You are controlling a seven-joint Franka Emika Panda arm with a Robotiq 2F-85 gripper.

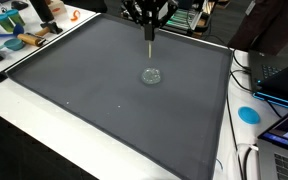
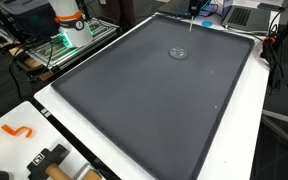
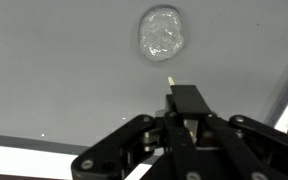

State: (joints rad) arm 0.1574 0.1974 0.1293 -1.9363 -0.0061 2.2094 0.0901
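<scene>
One gripper fills the lower half of the wrist view, its two dark fingers pinched together on a thin stick. The jaws are closed on the stick's upper end, and it hangs straight down with a pale tip. In both exterior views the tip hovers above the mat, not touching it as far as I can tell.

Just beyond the tip lies a small disc, clear and a little crinkled, flat on the mat. It sits near the far middle of the mat, apart from the stick.

The mat is dark grey and covers most of a white table. A blue circle lies on the table by one edge of the mat. An orange hook lies on a separate white table well away at another corner.

From my seat, the risks look like these. The stick is thin and held only at its top, so a sideways touch could twist it in the jaws or pull it loose. The disc looks light, so a nudge might send it skating across the mat. Because it is clear, I could misjudge its rim. Height is hard to read here, so lowering too far could jam the tip into the mat.
</scene>
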